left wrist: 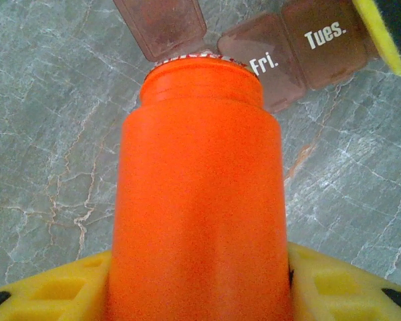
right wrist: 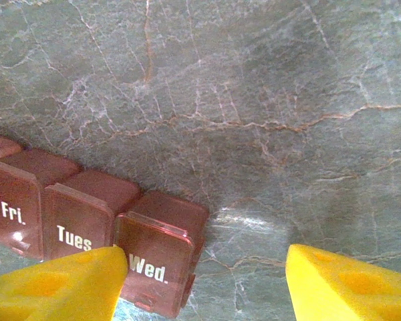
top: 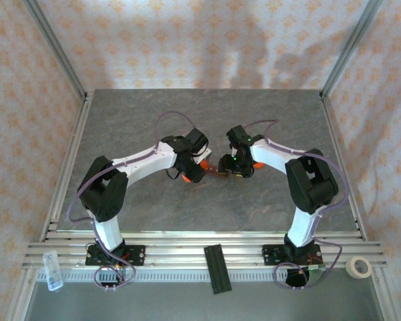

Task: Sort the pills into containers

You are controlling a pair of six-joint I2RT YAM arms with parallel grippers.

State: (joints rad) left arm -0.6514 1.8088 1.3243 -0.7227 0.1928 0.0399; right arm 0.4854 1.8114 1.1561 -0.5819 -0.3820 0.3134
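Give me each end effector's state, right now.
Left end effector: closed on the orange bottle.
Right end effector: open, gripping nothing, with the pill organizer beside one finger.

The reddish-brown containers strip (right wrist: 80, 214) lies flat on the table (right wrist: 254, 100), lids marked Fri., Tues., Wed.

The mouth of the bottle (left wrist: 199, 200) sits just left of the containers (right wrist: 87, 221) on the table (top: 134, 120)
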